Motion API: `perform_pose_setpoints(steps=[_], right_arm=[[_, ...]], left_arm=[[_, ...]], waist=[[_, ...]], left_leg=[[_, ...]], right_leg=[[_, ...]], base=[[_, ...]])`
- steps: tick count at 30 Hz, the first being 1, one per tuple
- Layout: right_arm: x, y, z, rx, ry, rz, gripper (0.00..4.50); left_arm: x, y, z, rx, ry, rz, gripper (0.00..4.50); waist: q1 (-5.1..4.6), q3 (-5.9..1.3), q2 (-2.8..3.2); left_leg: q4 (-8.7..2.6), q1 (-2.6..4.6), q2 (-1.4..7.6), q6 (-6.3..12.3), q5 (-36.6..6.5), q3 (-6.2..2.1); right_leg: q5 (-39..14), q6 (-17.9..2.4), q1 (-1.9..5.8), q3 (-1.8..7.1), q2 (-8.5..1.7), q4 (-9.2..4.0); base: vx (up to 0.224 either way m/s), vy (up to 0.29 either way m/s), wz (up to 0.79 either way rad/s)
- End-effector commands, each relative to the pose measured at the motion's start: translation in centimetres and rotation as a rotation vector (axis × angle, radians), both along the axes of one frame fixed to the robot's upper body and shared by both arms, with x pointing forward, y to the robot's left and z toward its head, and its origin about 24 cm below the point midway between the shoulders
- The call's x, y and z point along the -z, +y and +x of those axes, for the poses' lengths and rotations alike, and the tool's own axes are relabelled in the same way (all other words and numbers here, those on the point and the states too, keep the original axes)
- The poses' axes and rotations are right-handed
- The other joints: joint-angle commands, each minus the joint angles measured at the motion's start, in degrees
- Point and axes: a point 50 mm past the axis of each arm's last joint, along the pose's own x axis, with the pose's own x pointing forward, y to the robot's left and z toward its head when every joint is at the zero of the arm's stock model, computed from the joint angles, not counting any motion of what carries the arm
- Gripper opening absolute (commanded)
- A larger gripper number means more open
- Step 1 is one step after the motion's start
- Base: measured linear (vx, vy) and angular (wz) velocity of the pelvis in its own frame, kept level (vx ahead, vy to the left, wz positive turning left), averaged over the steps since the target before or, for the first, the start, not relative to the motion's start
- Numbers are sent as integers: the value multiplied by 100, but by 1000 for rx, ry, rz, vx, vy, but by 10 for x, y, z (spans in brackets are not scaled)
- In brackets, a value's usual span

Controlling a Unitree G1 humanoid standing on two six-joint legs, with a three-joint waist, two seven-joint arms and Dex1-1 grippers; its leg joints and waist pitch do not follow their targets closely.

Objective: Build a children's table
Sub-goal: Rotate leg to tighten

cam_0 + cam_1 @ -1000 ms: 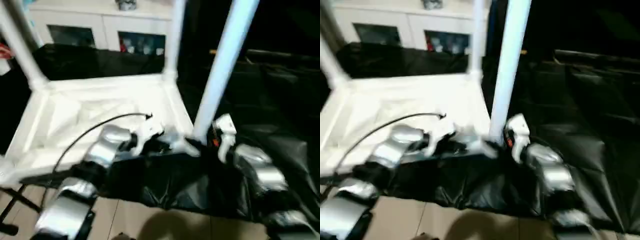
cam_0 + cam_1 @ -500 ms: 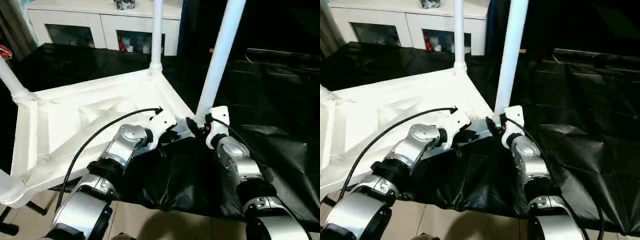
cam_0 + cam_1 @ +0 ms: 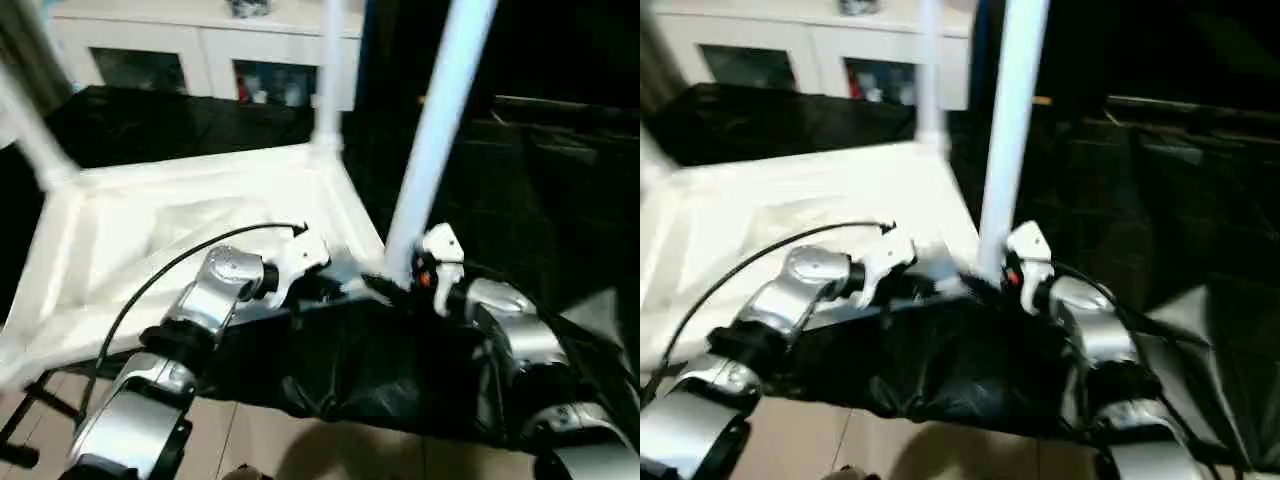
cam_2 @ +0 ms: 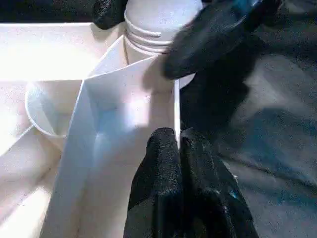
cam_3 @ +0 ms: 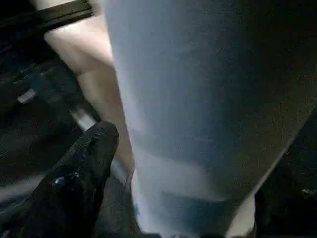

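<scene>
Tool (image 3: 395, 285) — black-sheeted table (image 3: 520, 160), white cabinet (image 3: 200, 45)

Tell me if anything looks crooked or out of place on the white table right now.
The tabletop lies upside down, overhanging the black-sheeted table's near edge. The near leg leans slightly instead of standing straight, its base between the right gripper's fingers. The left gripper pinches the rim beside that socket.

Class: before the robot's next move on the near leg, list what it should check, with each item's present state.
1. Left gripper shut on tabletop rim: ok.
2. Right gripper shut on near leg: ok.
3. Near leg fully home: not ok, threads show at its base.
4. Near leg square to tabletop: cannot tell.
5. Far leg standing in its corner: ok.
</scene>
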Motion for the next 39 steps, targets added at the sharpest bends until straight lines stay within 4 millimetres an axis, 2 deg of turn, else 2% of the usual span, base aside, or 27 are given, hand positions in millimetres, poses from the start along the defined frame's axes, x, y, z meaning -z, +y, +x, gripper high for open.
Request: perform_pose_setpoints(steps=[1, 5, 10, 22, 26, 30, 31, 32, 35, 36, 37, 38, 39], right_arm=[[5, 39, -22, -319, 68, 30, 382], [7, 33, -33, -418, 114, 6, 382], [8, 27, -44, -503, 171, -19, 343], [7, 28, -51, -517, 180, -23, 268], [8, 28, -51, -508, 179, -18, 264], [8, 32, -44, -369, 134, 49, 263], [9, 35, -36, -267, 113, 62, 263], [10, 37, -32, -211, 101, 65, 263], [14, 40, -15, 14, 42, 48, 262], [15, 40, -14, 33, 43, 47, 262], [18, 41, -6, 154, 52, 43, 262], [21, 44, 2, 278, 65, 54, 262], [21, 44, 2, 286, 66, 55, 262]], left_arm=[[-18, -20, 1, 73, -70, -66, 0], [-18, -13, -1, 115, -50, -51, 0], [-17, -2, -5, 164, -27, -32, 0], [-15, 1, -8, 190, -9, -25, 0], [-15, -1, -8, 190, -7, -31, 0], [-15, -7, -2, 106, -33, -48, 0], [-15, -12, 2, 48, -49, -50, 0], [-15, -14, 4, 17, -57, -50, 0], [-15, -26, 8, -45, -72, -69, 0], [-15, -27, 9, -51, -74, -70, 0], [-15, -34, 11, -86, -83, -74, 0], [-15, -45, 13, -127, -95, -78, 0], [-15, -45, 13, -129, -96, -78, 0]], waist=[[31, -328, -52], [86, -327, -55], [100, -333, -48], [142, -340, -32], [157, -345, -33], [173, -337, -37], [165, -327, -51], [132, -316, -46], [21, -290, -55], [-13, -285, -55], [-48, -292, -73], [-82, -300, -49], [-117, -297, -54]], left_leg=[[-392, 88, 410, 435, -1355, -158], [-402, 94, 415, 367, -1398, -168], [-405, 86, 420, 340, -1359, -175], [-404, 95, 413, 266, -1338, -176], [-401, 101, 413, 264, -1317, -175], [-402, 102, 413, 258, -1341, -173], [-418, 102, 415, 229, -1402, -180], [-427, 122, 414, 145, -1523, -189], [-444, 149, 381, -71, -1882, -243], [-450, 141, 375, -73, -1918, -251], [-462, 107, 378, -51, -1880, -259], [-458, 138, 380, -72, -1923, -259], [-453, 144, 372, -88, -1944, -243]], right_leg=[[-1615, -1264, 261, 294, -504, -439], [-1758, -1195, 248, 302, -517, -446], [-1708, -1200, 243, 302, -519, -433], [-1663, -1181, 248, 301, -519, -436], [-1612, -1190, 250, 300, -519, -430], [-1664, -1178, 244, 303, -524, -440], [-1792, -1147, 240, 300, -525, -451], [-1999, -1130, 202, 305, -535, -469], [-2832, -904, 188, 283, -575, -562], [-2900, -869, 192, 278, -564, -574], [-2853, -816, 222, 278, -558, -570], [-2758, -863, 180, 284, -552, -567], [-2713, -885, 161, 289, -535, -568]], base=[[0, 0, 0], [0, 0, 0], [0, 0, 0], [0, 0, 0], [0, 0, 0], [0, 0, 0], [0, 0, 0], [0, 0, 0], [0, 0, 0], [0, 0, 0], [0, 0, 0], [0, 0, 0], [0, 0, 0]])
